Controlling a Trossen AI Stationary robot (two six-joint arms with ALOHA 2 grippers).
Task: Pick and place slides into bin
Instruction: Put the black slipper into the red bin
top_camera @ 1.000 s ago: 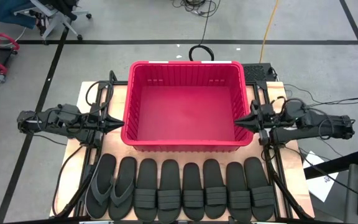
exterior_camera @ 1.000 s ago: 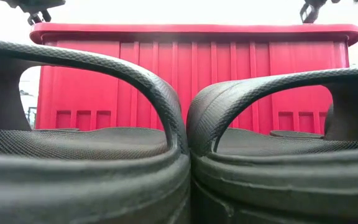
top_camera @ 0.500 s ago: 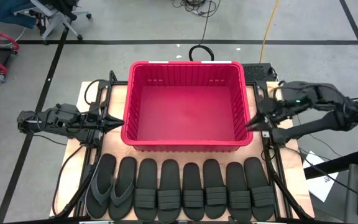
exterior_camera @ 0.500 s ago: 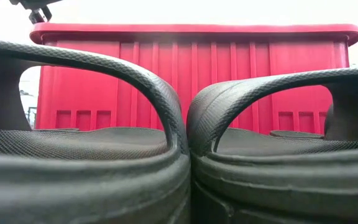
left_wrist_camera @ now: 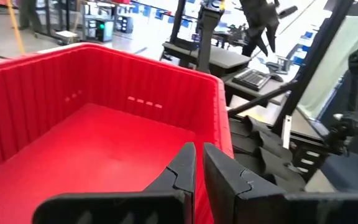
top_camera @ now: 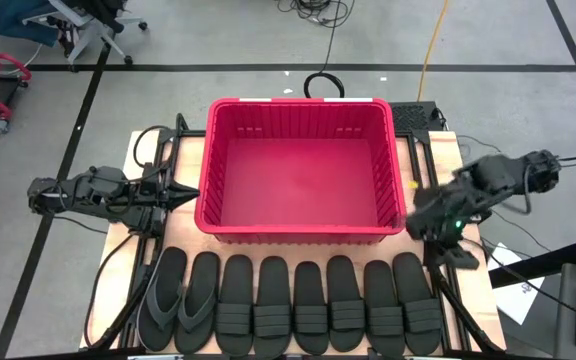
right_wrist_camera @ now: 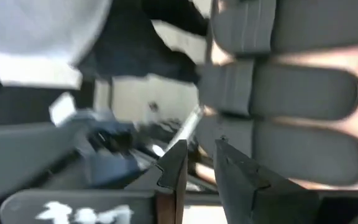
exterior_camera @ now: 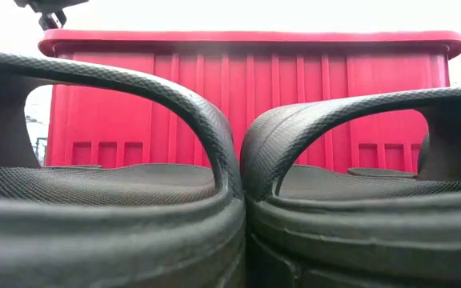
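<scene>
High view gives you the whole layout: along the near edge of the tabletop (top_camera: 120, 248) lie the slides (top_camera: 293, 305), eight of them side by side in one row, heels toward the bin. The two thong slides (top_camera: 180, 298) sit at the left end of the row, and the six band slides fill the rest up to the right end. None of them is held or touched.

Just beyond the row stands the bin (top_camera: 301, 238), a red crate in the middle of the tabletop, nothing showing inside it. From table height you see its near wall rising straight behind two band slides that press against each other.

Your right tool (top_camera: 430, 226) hangs off the bin's near right corner, beside the right end of the row and above the right edge of the tabletop. Its wrist view shows the fingers (right_wrist_camera: 173, 163) a narrow gap apart with nothing between them, and band slides blurred past them.

Your left tool (top_camera: 186, 196) waits at the bin's left wall, pointing at it. Its fingers (left_wrist_camera: 180, 167) stand almost together, gripping nothing, with the bin's red inside just past them.
</scene>
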